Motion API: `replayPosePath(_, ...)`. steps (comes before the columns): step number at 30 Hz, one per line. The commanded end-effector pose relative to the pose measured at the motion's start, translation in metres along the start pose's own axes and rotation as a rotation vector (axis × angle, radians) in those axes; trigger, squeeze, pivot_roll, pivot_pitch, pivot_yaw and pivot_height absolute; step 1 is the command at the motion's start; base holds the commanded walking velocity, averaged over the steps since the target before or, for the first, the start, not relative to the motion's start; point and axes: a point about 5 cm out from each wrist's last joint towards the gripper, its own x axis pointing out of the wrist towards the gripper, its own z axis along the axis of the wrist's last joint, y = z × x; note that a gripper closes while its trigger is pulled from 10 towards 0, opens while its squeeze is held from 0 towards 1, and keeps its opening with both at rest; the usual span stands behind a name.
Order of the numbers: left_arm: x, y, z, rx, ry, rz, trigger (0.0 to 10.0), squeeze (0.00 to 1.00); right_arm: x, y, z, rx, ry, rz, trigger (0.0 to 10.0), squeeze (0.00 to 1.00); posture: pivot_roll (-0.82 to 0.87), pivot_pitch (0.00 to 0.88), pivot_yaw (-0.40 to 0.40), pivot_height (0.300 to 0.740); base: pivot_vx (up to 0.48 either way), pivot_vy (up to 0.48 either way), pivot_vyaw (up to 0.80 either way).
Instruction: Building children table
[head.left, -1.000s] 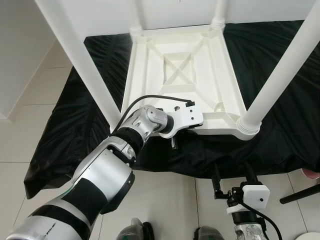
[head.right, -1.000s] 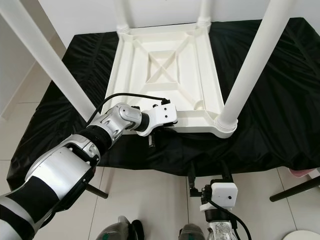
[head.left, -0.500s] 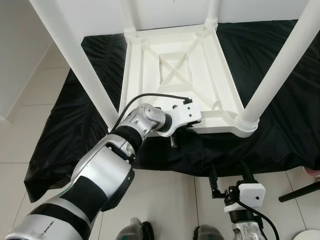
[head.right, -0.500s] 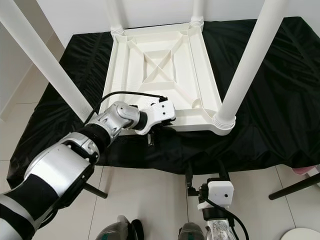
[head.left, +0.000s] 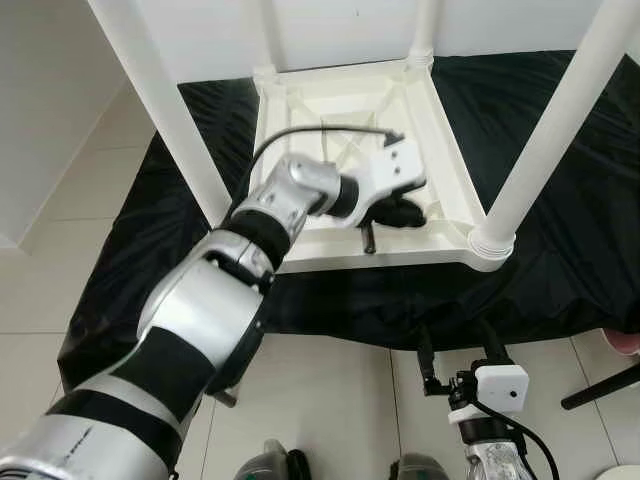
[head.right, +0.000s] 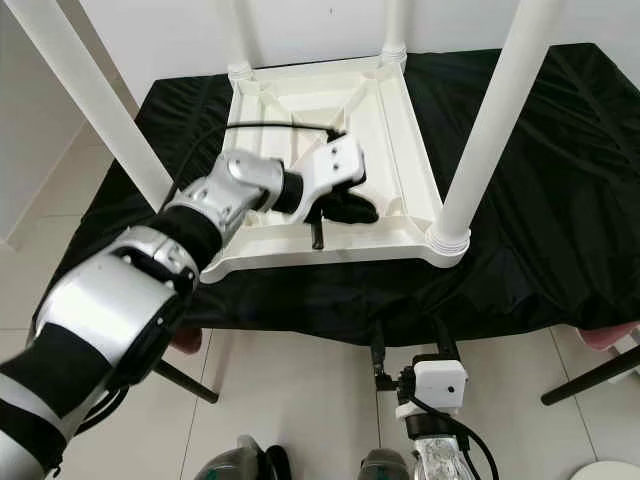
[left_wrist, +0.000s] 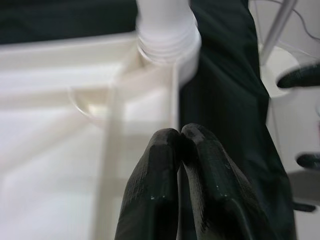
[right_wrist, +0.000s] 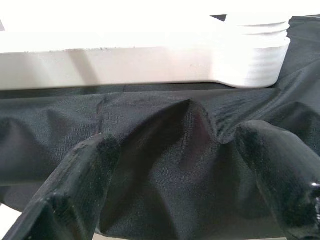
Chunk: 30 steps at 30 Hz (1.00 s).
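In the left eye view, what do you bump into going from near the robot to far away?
Right gripper → black cloth → upside-down white table → left gripper over the table's underside → white wall.

Below me lay a pale tiled floor (head.left: 60, 270), brightly lit. A crumpled black cloth (head.right: 560, 190) spread over a raised table top toward a white wall (head.right: 300, 25). A dark rod (head.right: 590, 378) slanted at my right.

no text, label, brand, number or sign can be read in any of the views. the white table (head.left: 345, 110) and the black cloth (head.left: 560, 250) beneath it are seen to be plain and unmarked on the surfaces that are shown.
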Motion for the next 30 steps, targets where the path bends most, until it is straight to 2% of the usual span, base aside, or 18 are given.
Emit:
replayPosePath(1, 0.001, -0.006, -0.01, -0.014, 0.039, -0.041, 10.0, 0.21, -0.002, 0.003, -0.003, 0.009, 0.01, 0.0, 10.0, 0.0, -0.17, 0.076, 0.154, 0.74, 0.0, 0.0, 0.0)
replayPosePath(3, 0.003, -0.008, -0.012, -0.017, 0.046, -0.048, 10.0, 0.21, -0.002, 0.002, -0.003, 0.009, 0.01, 0.0, 10.0, 0.0, -0.17, 0.077, 0.154, 0.74, 0.0, 0.0, 0.0)
replayPosePath(4, 0.004, -0.01, -0.014, -0.039, 0.045, -0.058, 10.0, 1.0, -0.002, 0.003, -0.003, 0.008, 0.011, 0.0, 10.0, 0.0, -0.17, 0.077, 0.154, 0.74, 0.0, 0.0, 0.0)
replayPosePath(8, 0.008, -0.015, -0.019, -0.032, 0.068, -0.061, 10.0, 1.0, -0.003, 0.003, -0.002, 0.007, 0.012, 0.002, 10.0, 0.0, -0.17, 0.086, 0.152, 0.74, 0.0, 0.0, 0.0)
replayPosePath(9, 0.009, -0.015, -0.02, -0.029, 0.074, -0.057, 10.0, 0.68, -0.003, 0.002, -0.002, 0.006, 0.013, 0.002, 10.0, 0.0, -0.17, 0.088, 0.151, 0.74, 0.0, 0.0, 0.0)
replayPosePath(10, 0.01, -0.016, -0.021, -0.033, 0.087, -0.045, 10.0, 0.0, -0.003, 0.002, -0.002, 0.005, 0.014, 0.002, 10.0, 0.0, -0.16, 0.093, 0.15, 0.74, 0.0, 0.0, 0.0)
replayPosePath(16, 0.013, -0.015, -0.024, -0.04, 0.118, 0.007, 10.0, 0.0, -0.003, 0.001, -0.002, 0.003, 0.015, 0.001, 10.0, 0.0, -0.16, 0.097, 0.149, 0.74, 0.0, 0.0, 0.0)
replayPosePath(22, 0.017, -0.015, -0.023, -0.082, 0.125, 0.044, 10.0, 0.0, -0.003, 0.001, -0.002, 0.004, 0.015, -0.001, 10.0, 0.0, -0.16, 0.098, 0.148, 0.74, 0.0, 0.0, 0.0)
replayPosePath(30, 0.018, -0.01, -0.015, -0.098, 0.089, 0.073, 10.0, 0.0, -0.002, 0.001, -0.002, 0.002, 0.013, -0.003, 10.0, 0.0, -0.16, 0.098, 0.149, 0.74, 0.0, 0.0, 0.0)
